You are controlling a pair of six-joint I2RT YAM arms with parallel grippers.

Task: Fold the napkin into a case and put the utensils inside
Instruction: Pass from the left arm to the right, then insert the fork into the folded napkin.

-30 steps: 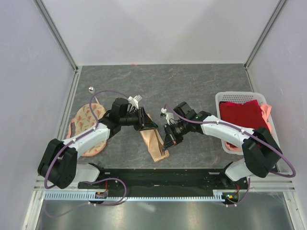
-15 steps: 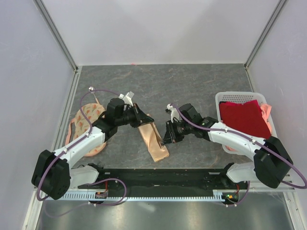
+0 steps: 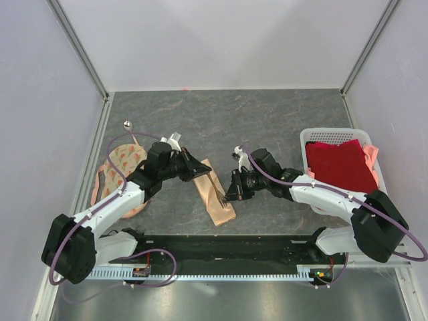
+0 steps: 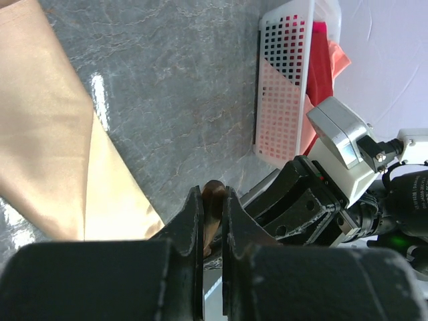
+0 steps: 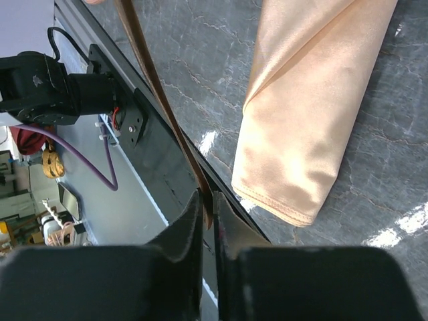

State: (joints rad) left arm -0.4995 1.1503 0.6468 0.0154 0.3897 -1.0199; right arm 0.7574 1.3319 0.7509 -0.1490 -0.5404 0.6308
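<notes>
While the left end effector and right end effector each pinch one end of the brown fork, it slants over the case; the spoon lies well apart, far-left of the case.

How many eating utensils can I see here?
2. A silver spoon lies far-left beside the round cloth; the left pincer and right pincer grip a brown fork over the peach napkin.
</notes>
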